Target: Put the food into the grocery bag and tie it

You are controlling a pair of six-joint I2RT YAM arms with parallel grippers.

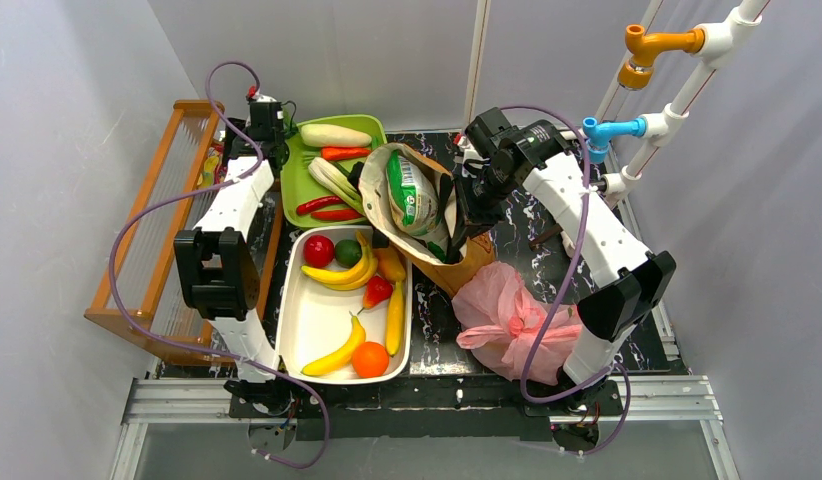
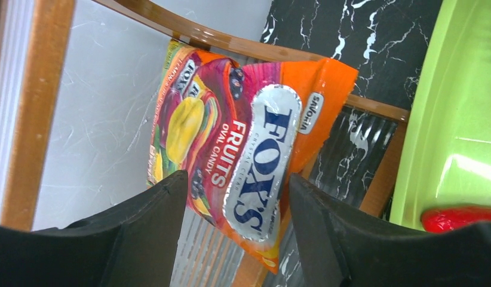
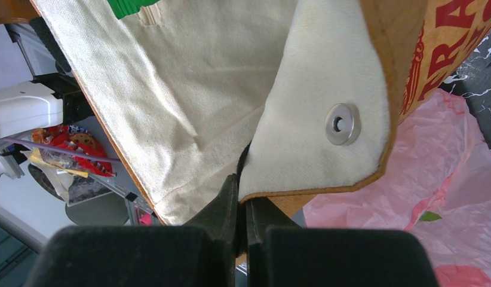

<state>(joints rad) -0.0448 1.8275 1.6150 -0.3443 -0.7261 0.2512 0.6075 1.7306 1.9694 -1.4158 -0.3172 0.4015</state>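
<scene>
The food, toy bananas, a red apple, an orange and other pieces, lies in a white tray. The pink grocery bag lies crumpled on the table by the right arm's base, also in the right wrist view. My left gripper is open at the back left. Its fingers stand either side of an orange Fox's candy packet that lies on a wooden rack. My right gripper is shut on the cream-lined rim of a brown bag.
A green-and-white crisp packet sits in the brown bag's mouth. A green tray with a radish, leeks and peppers stands at the back. The wooden rack runs along the left side. White pipes with coloured joints rise at the right.
</scene>
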